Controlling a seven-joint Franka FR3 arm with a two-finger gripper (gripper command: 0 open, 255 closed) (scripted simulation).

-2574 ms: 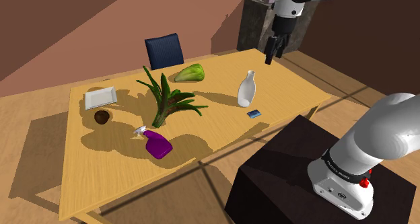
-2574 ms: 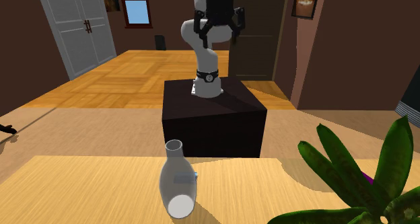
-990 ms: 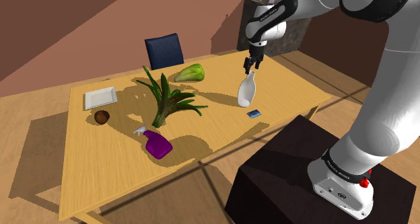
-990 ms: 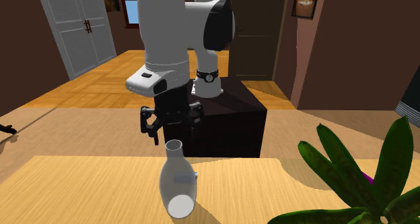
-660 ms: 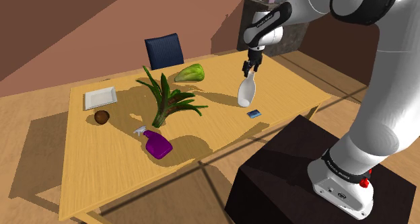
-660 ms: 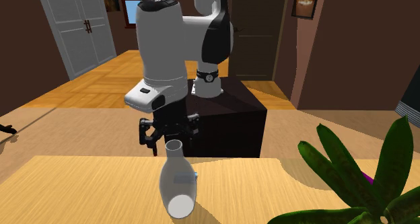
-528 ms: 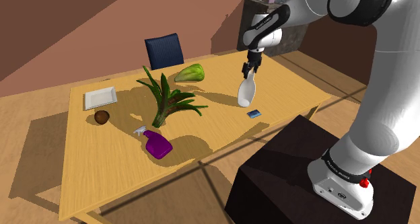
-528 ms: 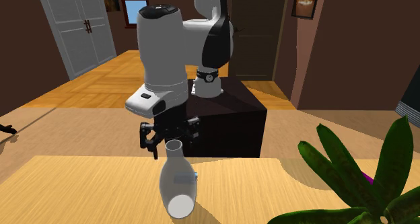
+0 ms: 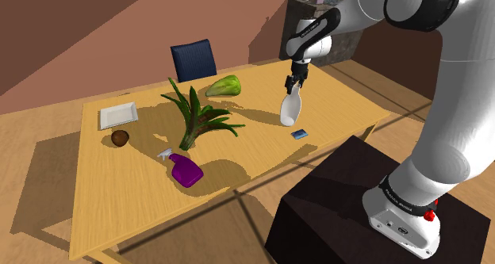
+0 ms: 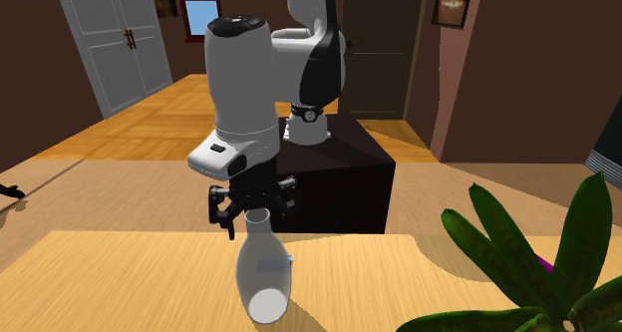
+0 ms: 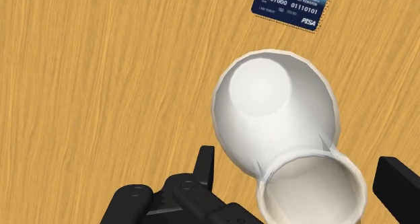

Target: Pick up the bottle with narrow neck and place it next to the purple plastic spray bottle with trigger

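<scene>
Pincer (image 11: 301, 174) hangs wide open straight above the white narrow-necked bottle (image 9: 291, 105), one finger on each side of its neck without touching, the bottle standing long axis up on the counter (image 9: 262, 155), well apart from the purple spray bottle (image 9: 187, 171).

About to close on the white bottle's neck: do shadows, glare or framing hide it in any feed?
Shoulder view: white bottle evenly lit, clear of the plant's shadows. Second exterior view: no glare, neck plain against the dark stand. Wrist view: mouth cut by the frame edge between the open fingers.
</scene>
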